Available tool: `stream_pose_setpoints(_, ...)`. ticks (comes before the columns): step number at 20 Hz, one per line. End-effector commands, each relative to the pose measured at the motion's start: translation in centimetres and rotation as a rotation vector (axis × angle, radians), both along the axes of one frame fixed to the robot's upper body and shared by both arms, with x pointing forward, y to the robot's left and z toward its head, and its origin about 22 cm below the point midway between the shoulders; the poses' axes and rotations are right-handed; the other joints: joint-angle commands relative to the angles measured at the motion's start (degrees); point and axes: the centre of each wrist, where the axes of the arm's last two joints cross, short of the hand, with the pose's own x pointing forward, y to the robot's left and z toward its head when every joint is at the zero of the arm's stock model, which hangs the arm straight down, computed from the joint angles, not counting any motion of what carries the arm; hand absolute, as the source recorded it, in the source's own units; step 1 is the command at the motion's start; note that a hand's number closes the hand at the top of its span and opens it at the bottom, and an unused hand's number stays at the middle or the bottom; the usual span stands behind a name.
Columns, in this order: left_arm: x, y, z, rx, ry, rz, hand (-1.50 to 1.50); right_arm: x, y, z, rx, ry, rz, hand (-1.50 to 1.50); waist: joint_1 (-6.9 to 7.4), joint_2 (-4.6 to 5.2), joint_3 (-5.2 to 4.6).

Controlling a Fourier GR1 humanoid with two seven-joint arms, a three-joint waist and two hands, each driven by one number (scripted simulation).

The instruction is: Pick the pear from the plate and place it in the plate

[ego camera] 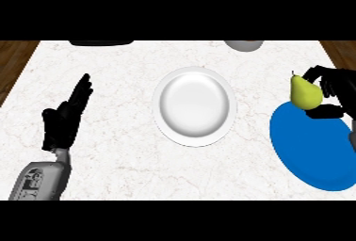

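A single head view looks steeply down on the white marbled desk [125,155] from the robot's side, facing away from it. The white plate [194,106] sits near the middle of the view, the blue plate [313,155] runs off the right edge, and brown flooring shows past the desk's far corners. The left forearm enters from the lower left, the right arm from the right edge

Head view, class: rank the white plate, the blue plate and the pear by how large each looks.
1. Blue plate, though the picture's right edge cuts it off.
2. White plate, close to the blue one in size.
3. Pear, clearly smallest, held in the right hand.
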Motion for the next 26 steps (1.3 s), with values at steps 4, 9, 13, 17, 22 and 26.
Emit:
stream_pose_setpoints(4, 1.0, 0.2, 0.4, -0.003, -0.030, -0.014, 0.00, -1.3, 4.3, 3.4, 0.125, -0.066, 0.189, 1.50, 0.95, 0.42, -0.05)
stream_pose_setpoints(9, 2.2, 0.1, 0.6, 0.001, -0.004, -0.039, 0.00, -0.6, 9.0, 3.5, 0.174, 0.029, 0.223, 1.50, 1.47, 0.60, -0.04)
stream_pose_setpoints(13, 1.8, -1.1, 0.8, -0.004, -0.004, -0.040, 0.00, 0.6, 15.1, 1.3, 0.176, 0.059, 0.236, 1.50, 2.12, 0.67, -0.01)
stream_pose_setpoints(17, 1.6, -1.5, 0.7, -0.015, -0.005, -0.043, 0.00, 2.4, 19.1, 1.3, 0.194, 0.103, 0.285, 1.50, 2.23, 0.73, -0.02)
stream_pose_setpoints(22, 1.8, -1.6, 0.9, -0.023, -0.016, -0.053, 0.00, 3.3, 23.5, -1.8, -0.003, 0.114, 0.246, 1.50, 2.59, 0.83, -0.03)
stream_pose_setpoints(26, 1.5, -1.2, -0.2, -0.002, -0.013, -0.064, 0.00, 3.9, 25.5, -5.3, -0.095, 0.177, 0.206, 1.50, 2.89, 1.03, -0.02)
